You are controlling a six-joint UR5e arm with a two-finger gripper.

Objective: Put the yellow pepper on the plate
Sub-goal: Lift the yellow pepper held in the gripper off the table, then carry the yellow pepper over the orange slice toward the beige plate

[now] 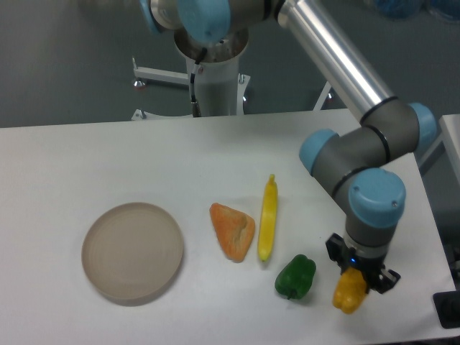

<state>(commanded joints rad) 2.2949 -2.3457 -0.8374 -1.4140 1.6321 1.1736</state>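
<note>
The yellow pepper (348, 292) is a small lumpy yellow-orange piece at the front right of the white table, right of the green pepper (295, 277). My gripper (357, 278) points straight down over it, with its dark fingers on either side of the pepper's top. The fingers look closed against the pepper, which sits at table level. The plate (133, 251) is a round beige dish with a low rim at the front left, with nothing on it, far from the gripper.
An orange wedge-shaped piece (232, 229) and a long thin yellow piece (268, 218) lie mid-table between plate and gripper. The table's right edge (440, 237) runs close to the arm. A dark object (448, 309) sits at the front right corner.
</note>
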